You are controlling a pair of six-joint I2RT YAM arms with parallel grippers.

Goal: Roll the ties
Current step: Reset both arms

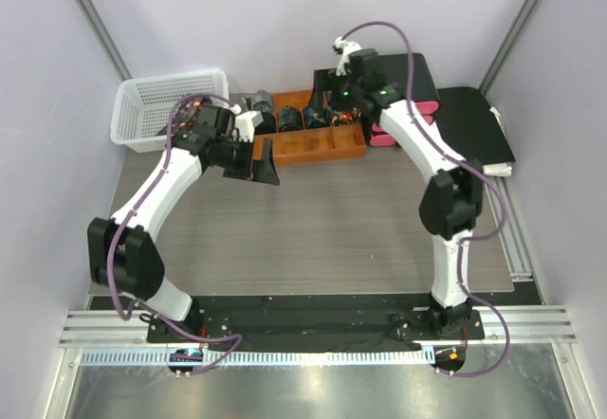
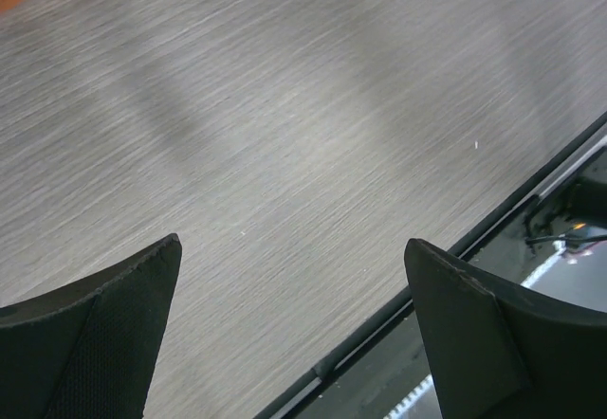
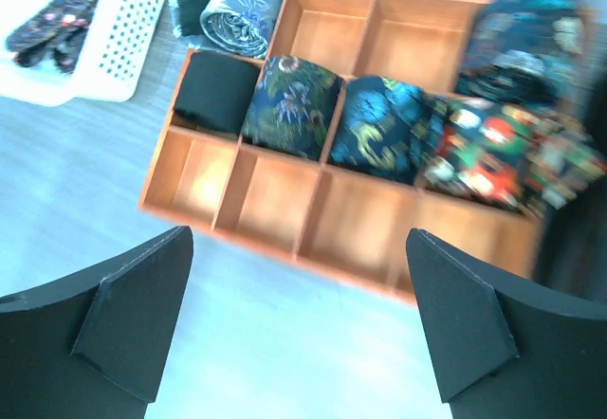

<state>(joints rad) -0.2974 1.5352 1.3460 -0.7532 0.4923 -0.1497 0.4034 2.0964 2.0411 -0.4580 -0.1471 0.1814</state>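
Setting: a grey wood-grain counter (image 2: 285, 106) seen from above, with two white robot arms bolted side by side at its near edge.

Left end effector (image 2: 294, 343): open. Its two black fingers are spread wide and hold nothing. It hangs over the counter just in front of the left end of the tray.

Right end effector (image 3: 299, 343): open. Its fingers are wide apart and hold nothing. It is held above the tray and touches none of the rolls.

Orange tray (image 3: 275, 215): a wooden box divided into square compartments, at the far middle of the counter.

Ties in the tray: four rolled ties sit side by side in one row, each in its own compartment. From left to right they are a plain black roll (image 3: 216, 92), a dark floral roll (image 3: 289, 106), a blue patterned roll (image 3: 379, 130) and a red-and-green patterned roll (image 3: 484, 144).

Further rolls: a dark roll (image 3: 526, 40), too blurred to make out its pattern, sits behind the red-and-green one. A grey-blue leaf-print roll (image 3: 242, 7) lies at the tray's far left corner.

White basket (image 3: 128, 30): plastic mesh, just left of the tray, with a dark patterned loose tie (image 3: 47, 16) lying inside it.

Far right: a black mat (image 1: 474, 120) lies on the counter beside the tray.
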